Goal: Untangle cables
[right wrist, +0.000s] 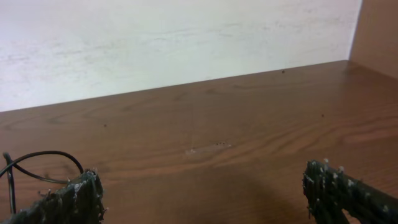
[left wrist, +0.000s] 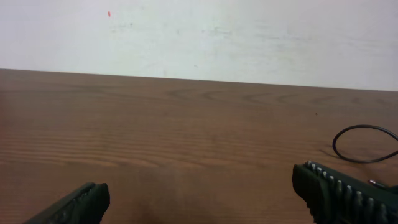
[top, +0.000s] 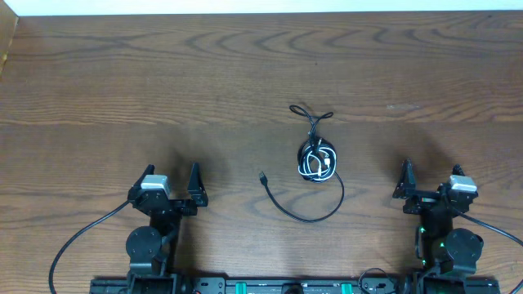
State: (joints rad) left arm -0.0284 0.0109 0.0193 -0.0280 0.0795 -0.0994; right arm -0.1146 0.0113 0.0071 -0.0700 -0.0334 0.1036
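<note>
The cables (top: pixel 317 159) lie in a small tangled coil, black and white, at the table's middle. One black strand loops away to a plug end (top: pixel 262 176) at the left. A small black loop (top: pixel 310 114) sticks out behind the coil. My left gripper (top: pixel 172 181) is open and empty at the front left, well apart from the coil. My right gripper (top: pixel 429 178) is open and empty at the front right. A black loop shows at the right edge of the left wrist view (left wrist: pixel 364 144) and at the left edge of the right wrist view (right wrist: pixel 37 167).
The wooden table (top: pixel 163 82) runs back to a white wall (left wrist: pixel 199 37). A raised wooden side edge (right wrist: pixel 379 31) stands at the far right. The arms' own thick black cables (top: pixel 78 241) trail by the bases at the front.
</note>
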